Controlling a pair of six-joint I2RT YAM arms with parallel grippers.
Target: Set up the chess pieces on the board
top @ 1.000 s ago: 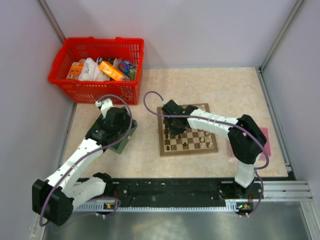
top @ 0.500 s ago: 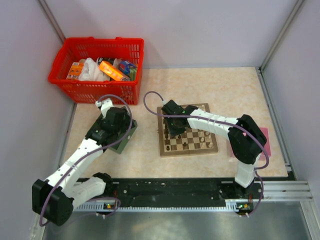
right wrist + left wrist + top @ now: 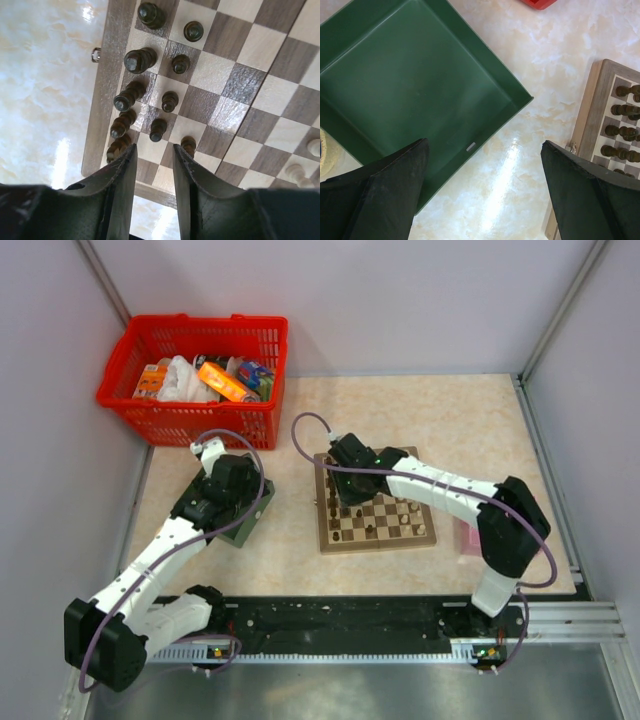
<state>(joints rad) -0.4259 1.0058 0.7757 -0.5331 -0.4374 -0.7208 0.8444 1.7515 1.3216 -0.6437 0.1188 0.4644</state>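
Jaws of the right gripper (image 3: 154,150) stand narrowly parted over the board (image 3: 106,70), holding nothing. Dark chess pieces (image 3: 169,100) stand in two rows just ahead, one right beside the jaws. Rising straight up should spare that neighbour. Meanwhile the left gripper (image 3: 484,145) hangs wide open over the green tray (image 3: 420,90).

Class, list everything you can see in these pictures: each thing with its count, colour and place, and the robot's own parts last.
Basket: one, red, far left corner, holding packets.
Tray: one, green, left of board.
Board: one, brown and cream checks, table centre.
Dark pieces: at least ten, brown, board's left side.
Pale pieces: several, cream, board's right side.
Pink box: one, mostly hidden under right arm.
Table: one, beige marbled.
Left jaws: black, wide open, above tray's corner.
Right jaws: black, slightly open, above dark pieces, holding nothing.
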